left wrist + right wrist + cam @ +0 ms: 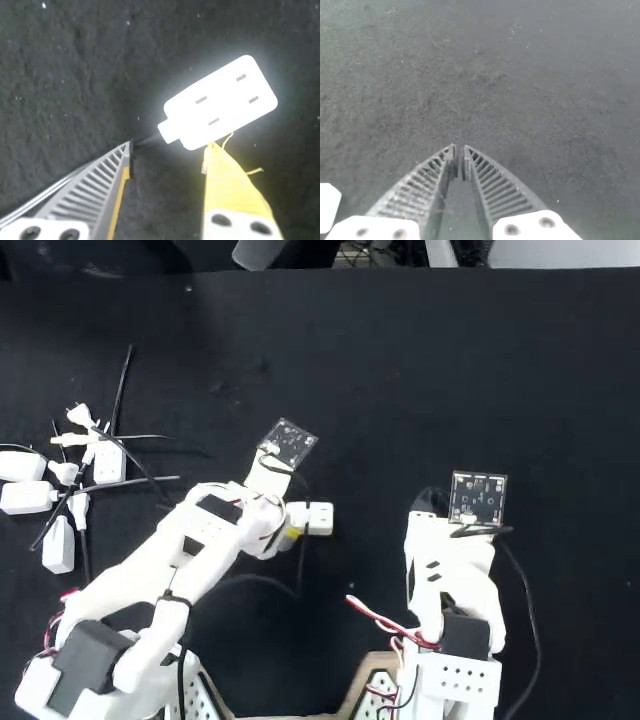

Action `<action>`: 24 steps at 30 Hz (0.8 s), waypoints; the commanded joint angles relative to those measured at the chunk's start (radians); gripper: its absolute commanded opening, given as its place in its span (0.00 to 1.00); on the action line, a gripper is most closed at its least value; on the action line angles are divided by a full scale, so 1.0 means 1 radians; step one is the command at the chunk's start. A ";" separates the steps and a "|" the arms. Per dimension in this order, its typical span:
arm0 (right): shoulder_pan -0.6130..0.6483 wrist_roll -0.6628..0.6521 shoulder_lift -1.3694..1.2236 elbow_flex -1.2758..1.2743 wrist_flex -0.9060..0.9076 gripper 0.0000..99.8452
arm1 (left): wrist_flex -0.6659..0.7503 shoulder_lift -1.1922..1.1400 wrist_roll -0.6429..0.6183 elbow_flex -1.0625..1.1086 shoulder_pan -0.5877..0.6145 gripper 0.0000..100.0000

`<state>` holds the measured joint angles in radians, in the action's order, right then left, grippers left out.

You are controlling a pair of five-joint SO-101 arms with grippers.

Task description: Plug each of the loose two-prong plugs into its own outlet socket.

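Observation:
A white outlet socket block (220, 102) with two pairs of slots lies flat on the black mat, its thin dark cord leaving from the short end. My left gripper (167, 147) stands open right at that cord end; the yellow finger (227, 185) touches the block's edge and the grey finger (107, 175) sits beside the cord. From above, the same block (318, 518) lies at the tip of the left arm (215, 535). Loose white plugs and sockets (60, 480) with black cords lie in a heap at the far left. My right gripper (459, 152) is shut on nothing, over bare mat.
The right arm (450, 560) stands folded near the front edge, right of centre. A white corner (327, 200) shows at the edge of the right wrist view. Black cords (120, 410) spread out from the heap. The black mat (400, 370) stretches to the back.

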<state>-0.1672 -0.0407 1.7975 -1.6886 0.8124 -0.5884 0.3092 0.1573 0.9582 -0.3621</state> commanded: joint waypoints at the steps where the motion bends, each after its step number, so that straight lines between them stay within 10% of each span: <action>1: -0.018 0.008 0.048 0.045 -0.025 0.01 | 0.037 -0.068 -0.021 -0.050 -0.010 0.24; 14: -0.018 0.006 0.048 0.045 -0.025 0.01 | -0.044 -0.195 -0.161 -0.205 0.090 0.24; 24: -0.018 0.006 0.048 0.045 -0.021 0.01 | -0.407 0.040 0.043 -0.309 0.196 0.23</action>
<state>-0.1672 -0.0407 1.7975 -1.6886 0.8124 -0.8692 0.2094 0.1312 0.7281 -0.2440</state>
